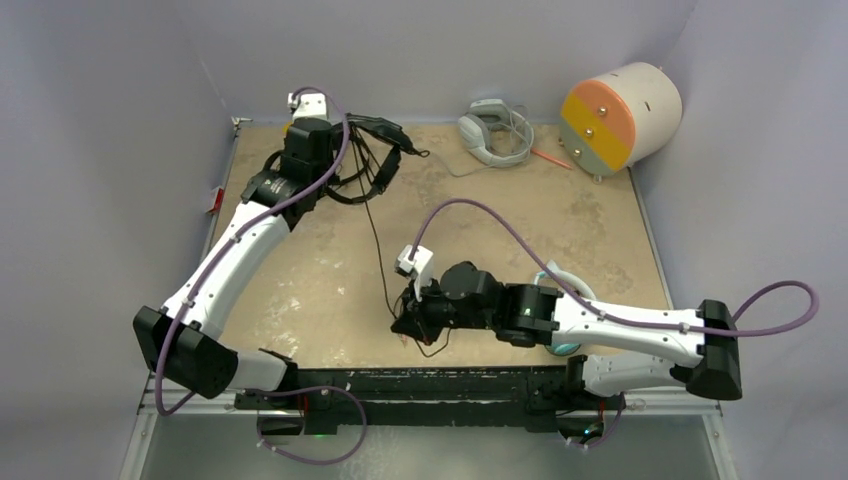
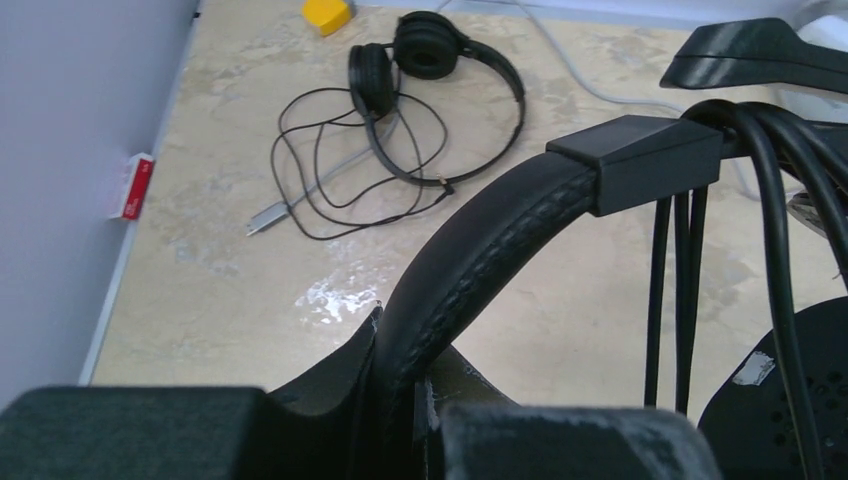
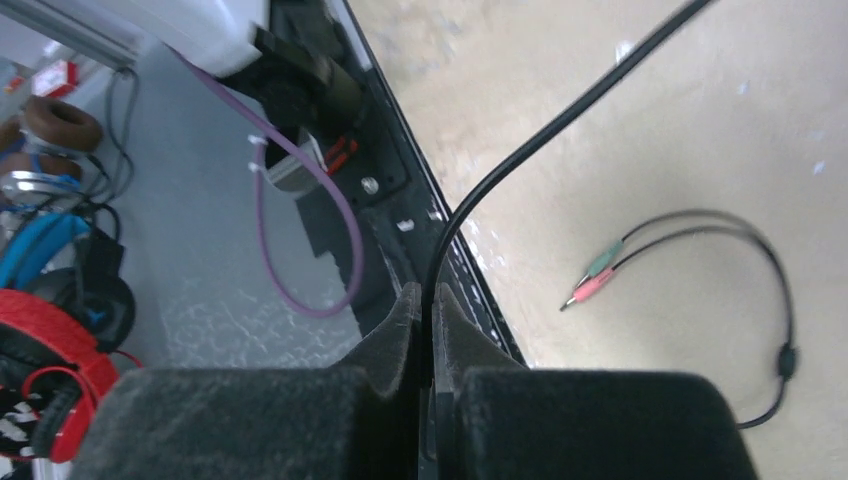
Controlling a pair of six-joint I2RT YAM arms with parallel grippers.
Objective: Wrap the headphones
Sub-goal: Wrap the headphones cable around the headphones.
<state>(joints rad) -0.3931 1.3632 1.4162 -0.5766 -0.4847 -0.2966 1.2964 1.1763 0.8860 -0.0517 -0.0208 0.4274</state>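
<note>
- Far-left on the table (image 1: 600,230), what's w/ the black headphones (image 2: 470,260)?
- L gripper (image 2: 400,395) clamped on the band. Cord (image 1: 378,245) runs far-to-near down to R gripper (image 3: 428,320), which is pinched tight on it by the near edge.
- Next move?
- Prob. R carries the cord far-left to the band. R is nearer the free end, plugs (image 3: 595,278) just beside it. Spare black pair (image 2: 430,70) lies near L and could snag. White pair (image 1: 492,130) well apart.

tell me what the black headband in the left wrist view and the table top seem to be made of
Headband: likely padded faux leather, matte black, with a grained surface and a stitched seam.
Table top: smooth beige marbled sheet, perhaps laminate or stone; a glare patch suggests some gloss.
</note>
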